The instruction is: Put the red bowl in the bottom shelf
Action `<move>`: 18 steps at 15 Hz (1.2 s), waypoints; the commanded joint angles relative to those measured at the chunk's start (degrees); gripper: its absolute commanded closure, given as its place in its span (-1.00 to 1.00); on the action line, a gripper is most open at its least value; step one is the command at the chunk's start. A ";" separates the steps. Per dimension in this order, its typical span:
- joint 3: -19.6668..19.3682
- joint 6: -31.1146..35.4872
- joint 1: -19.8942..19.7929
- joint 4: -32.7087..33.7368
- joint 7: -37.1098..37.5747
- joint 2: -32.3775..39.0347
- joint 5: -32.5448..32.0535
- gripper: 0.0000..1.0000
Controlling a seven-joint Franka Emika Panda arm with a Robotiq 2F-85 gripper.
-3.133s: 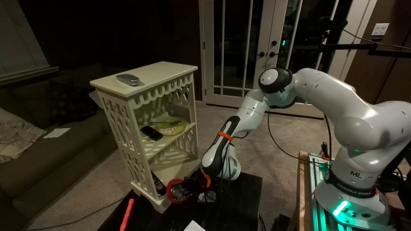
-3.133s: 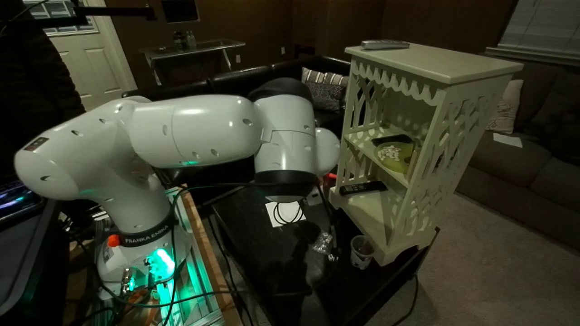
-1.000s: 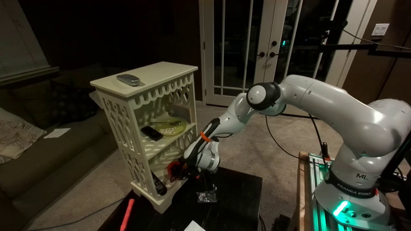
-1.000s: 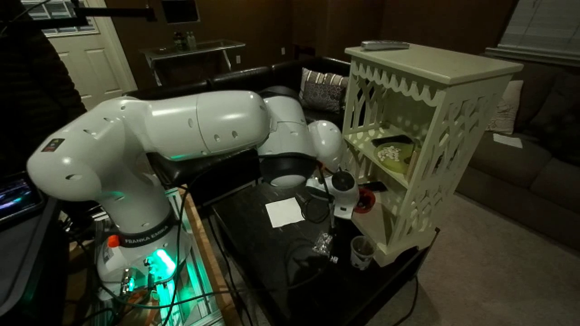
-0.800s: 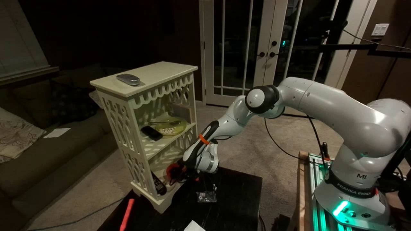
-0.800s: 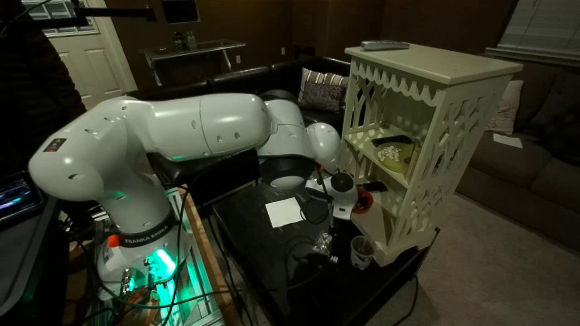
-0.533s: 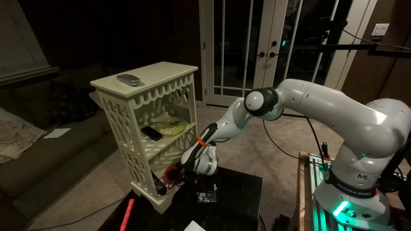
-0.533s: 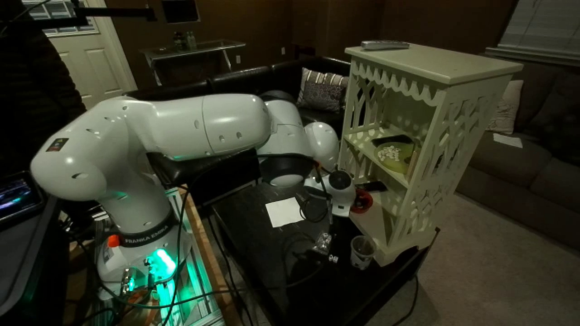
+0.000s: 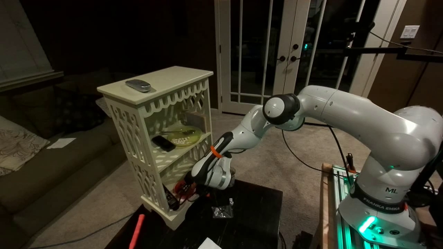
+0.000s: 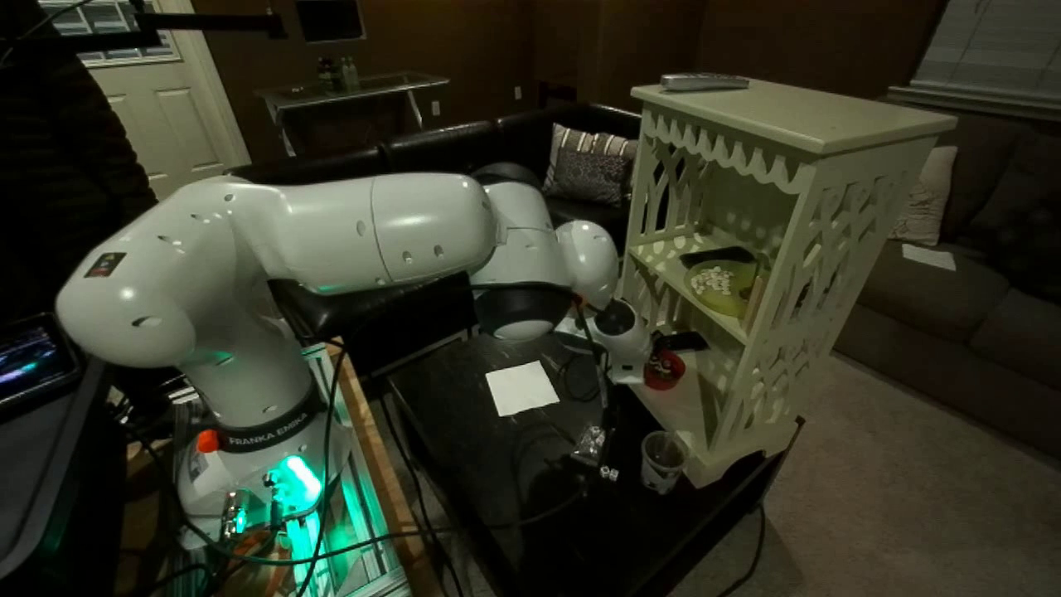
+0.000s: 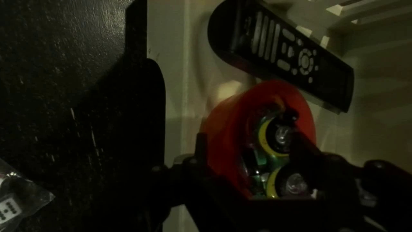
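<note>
Our red bowl [image 11: 225, 141] has moved, since three seconds ago, from in front of the bottom shelf [image 10: 675, 405] to within it, near the open front; whether its base lies flat we cannot tell. It is round, with no long axis to follow, so we go by the wall that faces the open front. Yellow-ringed contents [image 11: 283, 136] lie in it, too dim for us to name. In the wrist view that wall stands between the halves of the hand [image 11: 248, 137], which is spread wide and pinches nothing that we can see: one finger [image 11: 201, 148] is outside, toward the bench [image 9: 252, 214], and its partner reaches over the contents, within the rim. We judge the placing all but done, with only the withdrawal left. Because of that inner finger, the hand should, we think, rise clear of the rim before backing out, or it may drag the bowl forward; the middle shelf [image 9: 164, 157] overhead probably leaves little room for this. Just beside the bowl a black remote [image 11: 280, 54] slants inward from near the open front, and a nudge that way likely pushes on it. Out on the bench, a clear packet [image 9: 223, 211] lies well apart.
</note>
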 commanded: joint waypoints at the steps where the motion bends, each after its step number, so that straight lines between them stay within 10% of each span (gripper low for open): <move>1: -1.47 3.98 -1.15 -8.96 -3.77 -4.22 -1.53 -0.96; 11: -3.99 22.42 -6.91 -32.14 -10.10 -10.03 -26.60 -1.00; 18: -12.80 19.63 -4.15 -41.76 -16.24 -15.67 -33.26 -1.00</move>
